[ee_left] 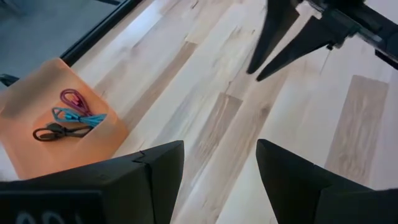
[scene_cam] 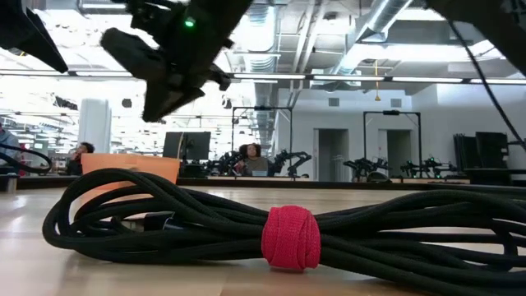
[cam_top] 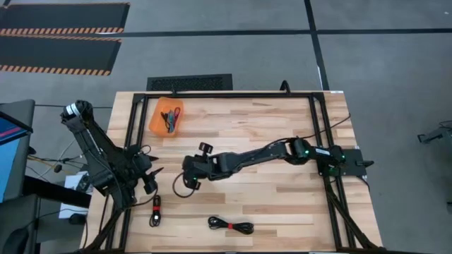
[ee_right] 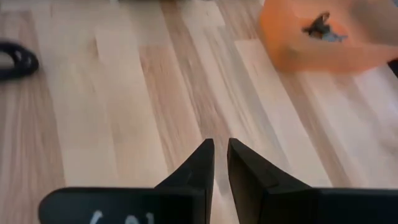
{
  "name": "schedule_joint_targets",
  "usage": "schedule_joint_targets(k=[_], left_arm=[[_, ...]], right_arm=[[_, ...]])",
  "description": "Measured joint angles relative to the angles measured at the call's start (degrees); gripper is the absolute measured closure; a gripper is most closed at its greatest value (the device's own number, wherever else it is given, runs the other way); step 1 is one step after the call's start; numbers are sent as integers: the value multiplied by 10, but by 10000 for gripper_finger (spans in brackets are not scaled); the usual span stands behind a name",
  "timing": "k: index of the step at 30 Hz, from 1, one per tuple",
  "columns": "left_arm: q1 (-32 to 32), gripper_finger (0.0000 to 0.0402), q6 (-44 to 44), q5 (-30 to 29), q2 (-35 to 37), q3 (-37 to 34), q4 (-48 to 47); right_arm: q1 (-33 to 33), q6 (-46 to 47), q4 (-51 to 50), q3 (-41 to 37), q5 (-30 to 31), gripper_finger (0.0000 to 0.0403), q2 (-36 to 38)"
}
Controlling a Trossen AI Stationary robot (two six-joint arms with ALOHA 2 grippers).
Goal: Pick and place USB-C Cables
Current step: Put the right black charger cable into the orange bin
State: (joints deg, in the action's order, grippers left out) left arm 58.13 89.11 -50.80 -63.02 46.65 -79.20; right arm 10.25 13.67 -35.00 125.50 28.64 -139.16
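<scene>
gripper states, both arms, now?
Left end effector: open, empty.
Right end effector: nearly shut, holding nothing, above bare table.

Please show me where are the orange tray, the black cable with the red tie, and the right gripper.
orange tray [cam_top: 157,118]: high view, on its bare orange floor.
black cable with the red tie [scene_cam: 289,237]: low view, on the red tie.
right gripper [ee_right: 220,163]: right wrist view, between its fingertips.

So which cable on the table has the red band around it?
The black cable with the red tie, lying at the table's front edge. The other loose cable on the wood also has a red band around the middle, and the rest sit in the orange tray.
</scene>
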Motion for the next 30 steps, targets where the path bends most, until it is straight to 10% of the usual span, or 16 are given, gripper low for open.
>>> schedule_joint_targets(k=[14,30], left_arm=[[-28,209,-39,-114,0,0,13],[-138,209,-401,-98,-14,0,294]], right_arm=[[61,79,367,-477,-31,335,264],[174,150,262,-519,37,335,312]])
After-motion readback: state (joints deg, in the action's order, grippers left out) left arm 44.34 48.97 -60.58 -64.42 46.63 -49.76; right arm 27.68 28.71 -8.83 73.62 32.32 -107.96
